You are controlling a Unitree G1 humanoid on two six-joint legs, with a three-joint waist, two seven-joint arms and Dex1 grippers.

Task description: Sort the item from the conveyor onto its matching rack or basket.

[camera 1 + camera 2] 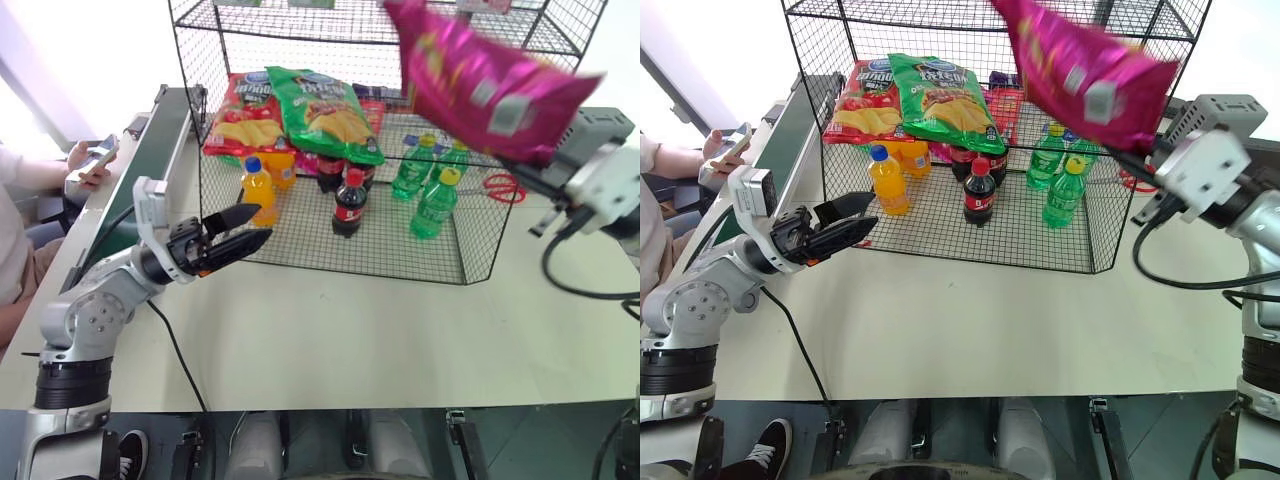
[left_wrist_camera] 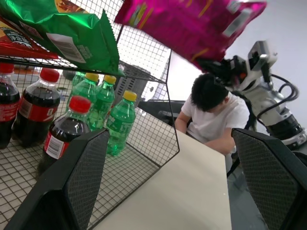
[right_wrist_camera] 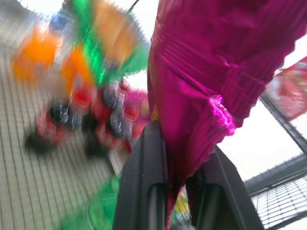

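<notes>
The magenta-pink chip bag hangs in the air at the upper right, in front of the black wire rack. My right gripper is shut on the bag's lower edge, and the right wrist view shows its two fingers pinching the crinkled foil. My left gripper is open and holds nothing. It hovers over the table just left of the rack's lower tier, pointing toward the bottles. The dark-green conveyor runs along the table's left side.
A red chip bag and a green chip bag lie on the rack's middle tier. Orange bottles, cola bottles and green bottles stand below. Red scissors lie to the right of the rack. A person sits at the left with a phone.
</notes>
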